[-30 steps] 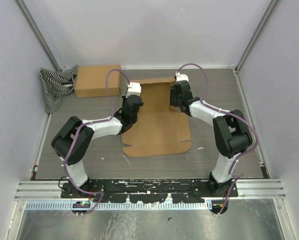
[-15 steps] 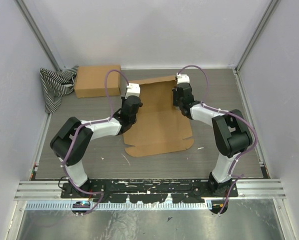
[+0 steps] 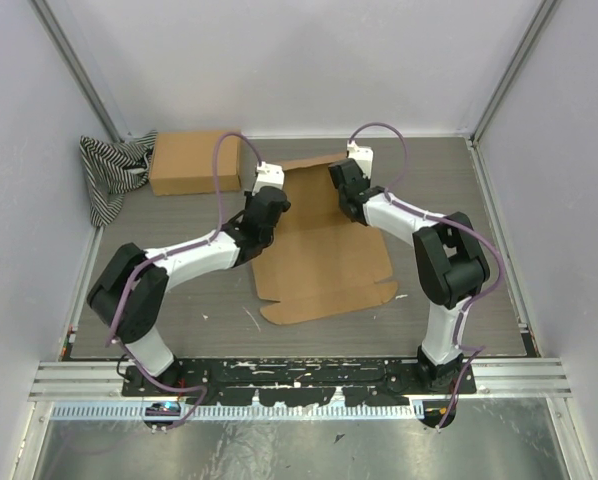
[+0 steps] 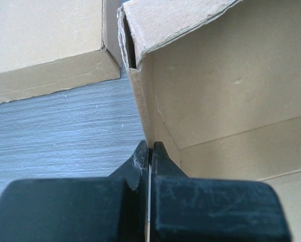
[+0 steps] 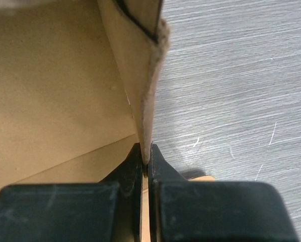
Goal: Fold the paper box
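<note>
Far left on the bench, by the back wall: striped cloth right against a shut cardboard carton, contents hidden. Next, left end effector closed tight, pinching the raised left side wall of the paper box. Mid-bench, between both arms: that box, base panel lying flat, rear part folded up, near flap spread open toward the arm bases. On its right, right end effector clamped on the raised right side wall.

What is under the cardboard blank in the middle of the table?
The cardboard blank rests on the grey table, which shows all around it. The patch directly beneath is covered, so anything there cannot be seen.
</note>
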Tool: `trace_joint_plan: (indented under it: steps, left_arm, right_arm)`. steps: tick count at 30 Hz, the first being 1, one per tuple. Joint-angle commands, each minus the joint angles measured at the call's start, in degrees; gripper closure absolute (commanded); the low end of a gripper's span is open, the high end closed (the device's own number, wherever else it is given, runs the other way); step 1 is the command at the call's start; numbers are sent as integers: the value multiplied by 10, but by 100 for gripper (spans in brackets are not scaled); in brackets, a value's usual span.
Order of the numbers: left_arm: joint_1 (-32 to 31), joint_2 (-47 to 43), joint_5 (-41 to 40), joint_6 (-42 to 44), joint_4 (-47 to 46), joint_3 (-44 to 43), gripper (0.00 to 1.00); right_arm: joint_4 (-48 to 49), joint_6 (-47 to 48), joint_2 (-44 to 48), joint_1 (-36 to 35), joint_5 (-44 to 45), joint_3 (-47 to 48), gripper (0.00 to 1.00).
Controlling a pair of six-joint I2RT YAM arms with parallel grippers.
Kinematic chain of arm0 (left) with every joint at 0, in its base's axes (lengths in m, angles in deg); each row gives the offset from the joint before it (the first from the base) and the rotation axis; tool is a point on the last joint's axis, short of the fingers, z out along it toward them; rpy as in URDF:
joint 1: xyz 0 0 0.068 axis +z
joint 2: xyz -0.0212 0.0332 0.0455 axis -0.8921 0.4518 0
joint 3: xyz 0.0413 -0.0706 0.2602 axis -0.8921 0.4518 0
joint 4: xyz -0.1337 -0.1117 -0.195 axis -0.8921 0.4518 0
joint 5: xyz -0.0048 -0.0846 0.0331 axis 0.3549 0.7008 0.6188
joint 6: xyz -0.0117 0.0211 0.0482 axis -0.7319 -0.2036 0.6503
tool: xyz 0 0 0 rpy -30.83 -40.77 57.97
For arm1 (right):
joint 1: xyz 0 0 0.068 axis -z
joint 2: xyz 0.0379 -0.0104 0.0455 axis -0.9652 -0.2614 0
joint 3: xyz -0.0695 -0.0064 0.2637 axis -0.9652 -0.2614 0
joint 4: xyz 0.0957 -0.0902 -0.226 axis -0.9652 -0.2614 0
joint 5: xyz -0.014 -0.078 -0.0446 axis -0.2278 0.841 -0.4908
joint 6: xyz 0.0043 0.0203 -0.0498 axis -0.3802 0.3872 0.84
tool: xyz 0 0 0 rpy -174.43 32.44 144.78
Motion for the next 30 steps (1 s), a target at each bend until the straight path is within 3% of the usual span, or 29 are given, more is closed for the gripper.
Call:
trace_joint_plan:
  steps: [1, 2, 4, 6, 9, 11, 15, 19, 23, 25, 27, 28, 30]
  left_arm:
    - [4, -29, -13, -4, 83, -22, 100]
    - [3, -30, -8, -8, 94, -27, 100]
    - [3, -33, 1, -15, 113, -36, 100]
    - [5, -34, 9, -20, 131, -44, 100]
    - [13, -36, 26, -34, 161, -56, 100]
    - [17, -40, 38, -46, 177, -58, 100]
    - [27, -44, 62, -82, 210, -65, 100]
    - [55, -36, 147, -146, 259, -81, 100]
    - [82, -9, 230, -209, 302, -109, 100]
    - [85, 3, 261, -234, 319, -122, 100]
    - [87, 12, 282, -249, 328, -130, 90]
    - [88, 15, 288, -253, 333, -133, 81]
    - [90, 17, 294, -258, 345, -143, 54]
  right_arm:
    - [-55, -28, 10, 15, 12, 13, 99]
    - [-60, -21, 18, 15, -7, 18, 95]
    - [-84, -7, 29, 15, -44, 34, 72]
    - [-104, 7, 47, 16, -67, 45, 60]
    - [-119, 27, 90, 15, -80, 41, 11]
    - [-127, 36, 120, 16, -82, 38, 0]
    - [-133, 41, 187, 28, -102, 25, 0]
    - [-120, 31, 253, 53, -151, 4, 0]
    - [-100, -16, 285, 119, -344, -14, 3]
    - [-84, -26, 270, 149, -466, -17, 32]
    - [-86, -46, 243, 164, -533, -11, 56]
    - [-91, -52, 231, 166, -543, -8, 61]
    - [-102, -58, 221, 164, -520, -6, 63]
